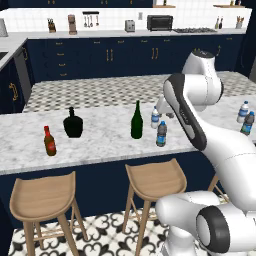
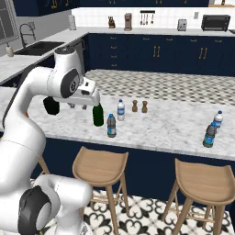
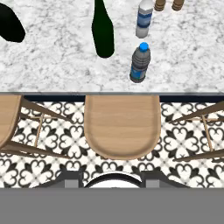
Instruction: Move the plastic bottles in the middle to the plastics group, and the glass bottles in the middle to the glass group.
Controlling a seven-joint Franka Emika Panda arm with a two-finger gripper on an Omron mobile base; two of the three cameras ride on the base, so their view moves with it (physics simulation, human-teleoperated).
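Wooden stool [image 3: 120,127] is seen closest, straight under the hand camera, at the front edge of the marble surface [image 3: 52,65]. The hand [image 2: 79,106] is held over that edge, just beside the green glass bottle [image 2: 97,114]; nothing is seen grasped, and the fingers are spread. Middle items are all untouched: green glass bottle upright, darker plastic bottle [image 3: 140,63] just beside it toward the edge, lighter plastic bottle [image 3: 144,19] behind that. The glass group, squat dark bottle [image 1: 73,123] and red-capped sauce bottle [image 1: 49,141], is set well apart at one end, the plastics group [image 1: 245,117] at the other. Step judged: approach for a first pick, probably the green bottle. The next move calls for fingers placed around the body, clear of the darker plastic bottle.
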